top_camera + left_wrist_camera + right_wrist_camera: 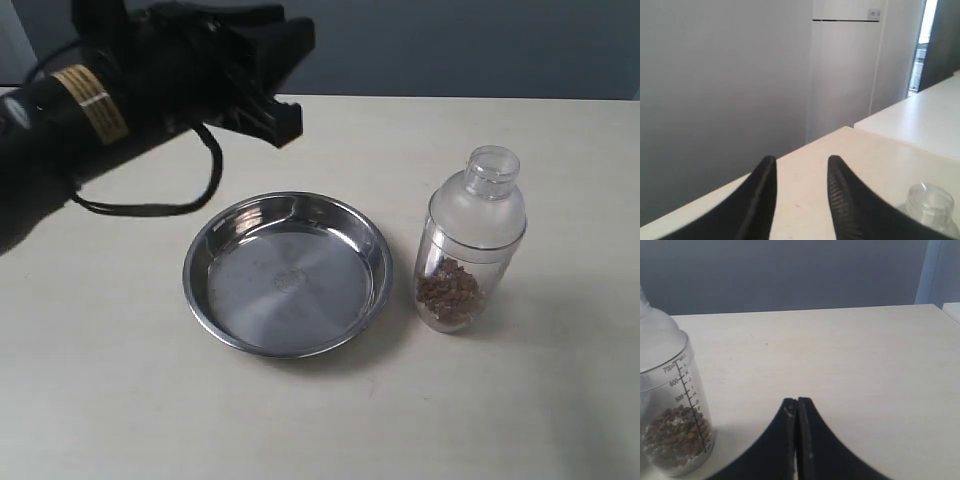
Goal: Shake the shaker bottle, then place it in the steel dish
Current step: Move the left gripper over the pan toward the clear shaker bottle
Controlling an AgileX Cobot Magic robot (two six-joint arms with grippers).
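Note:
The shaker bottle stands upright on the table, just right of the steel dish, with a small gap between them. It is clear plastic with a frosted dome and a clear cap, and brown granules lie at its bottom. The dish holds nothing. My left gripper hangs open and empty above the table behind the dish; the left wrist view catches only the bottle's cap. My right gripper is shut on nothing, low over the table, with the bottle off to its side. It is outside the exterior view.
The left arm and its black cable hang over the table's back left. The pale table ends at a far edge against a grey wall. A second white table shows beyond it.

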